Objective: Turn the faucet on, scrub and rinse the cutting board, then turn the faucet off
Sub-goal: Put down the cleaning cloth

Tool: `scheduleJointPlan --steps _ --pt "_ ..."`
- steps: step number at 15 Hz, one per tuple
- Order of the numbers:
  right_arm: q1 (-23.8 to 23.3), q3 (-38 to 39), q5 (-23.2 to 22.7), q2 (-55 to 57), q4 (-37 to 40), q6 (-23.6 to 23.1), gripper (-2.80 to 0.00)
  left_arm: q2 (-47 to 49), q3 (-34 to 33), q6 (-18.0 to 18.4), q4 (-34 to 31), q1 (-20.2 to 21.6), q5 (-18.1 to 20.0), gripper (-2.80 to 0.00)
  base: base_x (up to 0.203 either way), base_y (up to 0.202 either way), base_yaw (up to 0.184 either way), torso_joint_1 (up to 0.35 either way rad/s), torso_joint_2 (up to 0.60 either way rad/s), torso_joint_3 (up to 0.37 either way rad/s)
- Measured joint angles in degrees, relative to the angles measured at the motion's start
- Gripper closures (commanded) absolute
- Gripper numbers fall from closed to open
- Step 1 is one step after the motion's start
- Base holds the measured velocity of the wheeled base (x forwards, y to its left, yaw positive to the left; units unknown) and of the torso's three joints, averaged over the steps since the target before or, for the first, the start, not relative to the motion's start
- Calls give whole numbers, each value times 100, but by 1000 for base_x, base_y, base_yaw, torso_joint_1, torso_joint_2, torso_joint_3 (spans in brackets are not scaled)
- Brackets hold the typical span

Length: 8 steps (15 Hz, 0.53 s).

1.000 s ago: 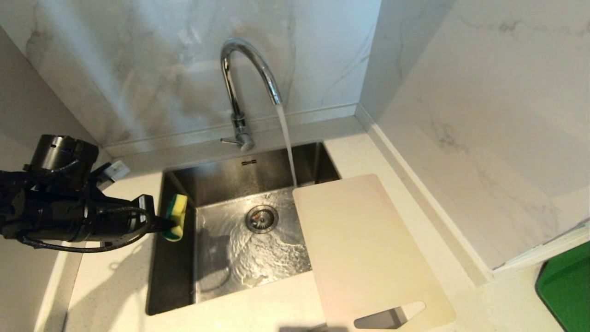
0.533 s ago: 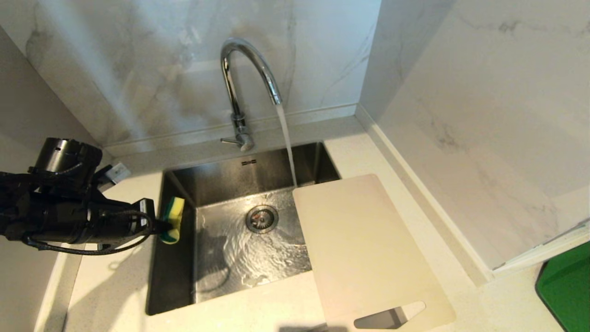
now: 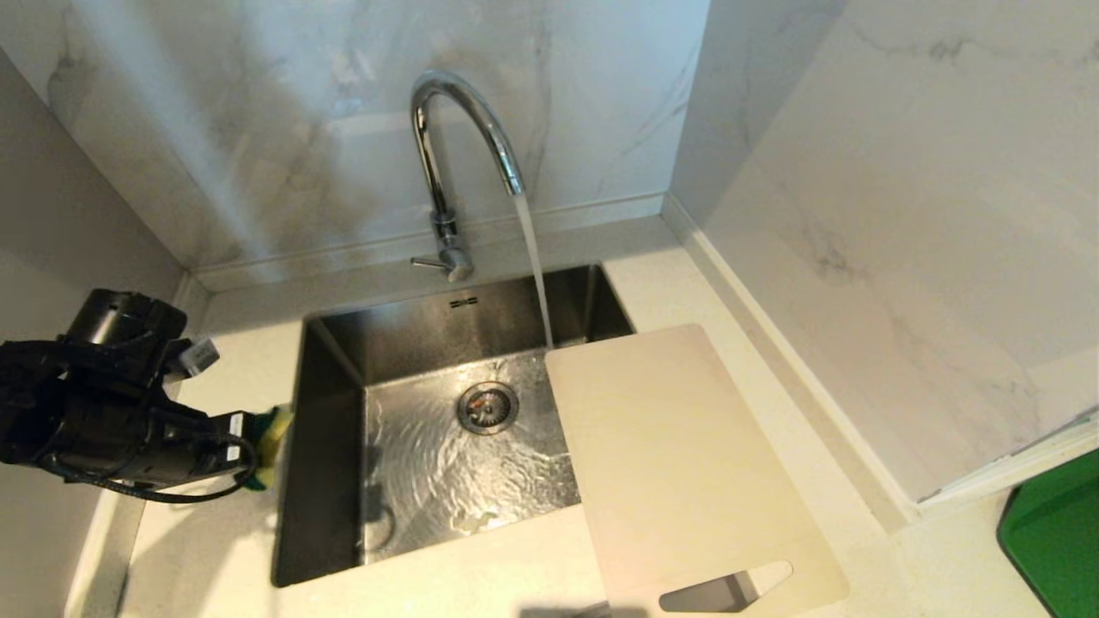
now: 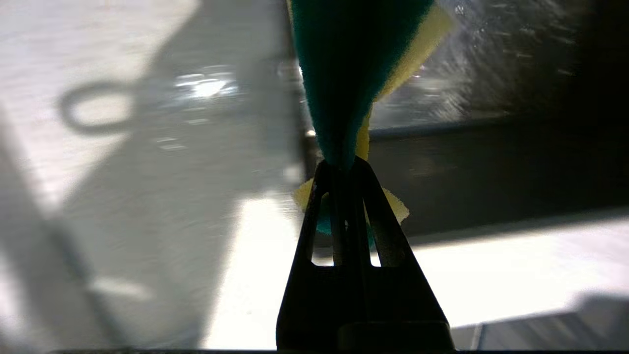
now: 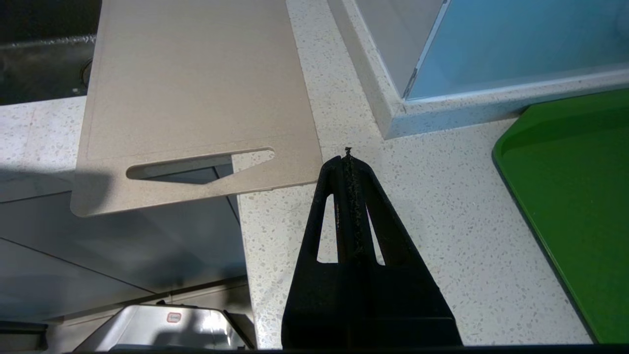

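The chrome faucet stands behind the sink, and water streams from its spout into the basin. The cream cutting board lies flat across the sink's right rim and the counter, its handle slot toward the front edge; the right wrist view shows this board too. My left gripper is over the counter at the sink's left rim, shut on a yellow and green sponge. The left wrist view shows the sponge pinched between the fingertips. My right gripper hangs shut and empty above the counter beside the board's handle end.
The steel sink holds rippling water around the drain. Marble walls rise behind and to the right. A green tray sits at the right edge. The board's handle end overhangs the counter's front edge.
My left arm has pulled back to the left and toward the front. The sponge has gone from over the sink's left edge to above the counter beside the rim. Water keeps running.
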<state>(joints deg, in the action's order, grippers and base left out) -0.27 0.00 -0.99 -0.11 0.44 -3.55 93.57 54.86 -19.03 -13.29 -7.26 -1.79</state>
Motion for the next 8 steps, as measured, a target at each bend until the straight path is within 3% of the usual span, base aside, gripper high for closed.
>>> scheduleJointPlan --steps 3,8 --pt "0 0 20 0 0 44 0 -2 -275 468 -16 625 -66 0 0 0 0 0 0 0" --pt "0 0 41 1 -14 175 0 180 -584 608 35 1151 -34 0 0 0 0 0 0 0"
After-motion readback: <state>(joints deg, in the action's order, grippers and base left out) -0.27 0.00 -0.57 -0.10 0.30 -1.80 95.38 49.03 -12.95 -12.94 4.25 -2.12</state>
